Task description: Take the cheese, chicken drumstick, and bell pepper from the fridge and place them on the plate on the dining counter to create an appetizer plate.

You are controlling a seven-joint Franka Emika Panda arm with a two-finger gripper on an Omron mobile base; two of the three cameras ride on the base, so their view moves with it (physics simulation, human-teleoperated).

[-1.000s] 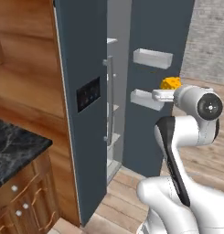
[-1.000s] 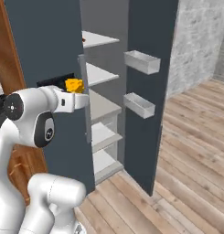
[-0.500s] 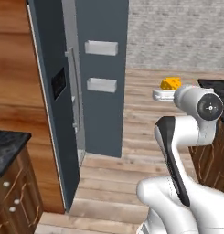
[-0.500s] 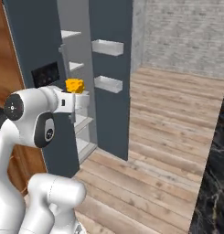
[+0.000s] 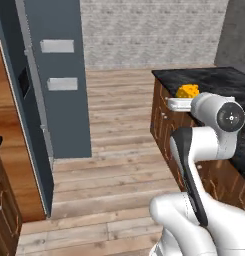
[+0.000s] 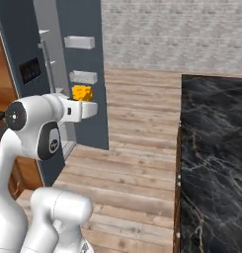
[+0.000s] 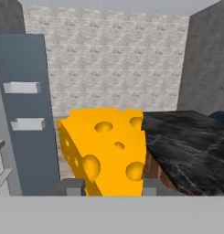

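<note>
My gripper (image 5: 186, 97) is shut on the cheese (image 5: 187, 91), a yellow-orange wedge with holes, and holds it in the air at about counter height. In the hand view the cheese (image 7: 106, 151) stands large between the two dark fingertips (image 7: 72, 185). The slate-grey fridge (image 5: 59, 75) is at the left with its door open and white door bins showing. The black marble dining counter (image 5: 209, 80) lies to the right, just beyond the cheese (image 6: 82, 92). The plate, the chicken drumstick and the bell pepper are out of view.
Wooden floor (image 5: 119, 150) stretches between the fridge (image 6: 78, 59) and the dining counter (image 6: 216, 148). A grey brick wall (image 7: 113, 64) closes the back. The counter's wooden base (image 5: 161, 115) has drawers. A wooden cabinet (image 5: 1, 210) sits at the lower left.
The whole picture has swung: the fridge slid to the left and the dining counter came into view on the right. The cheese stays in the gripper, which keeps its pose.
</note>
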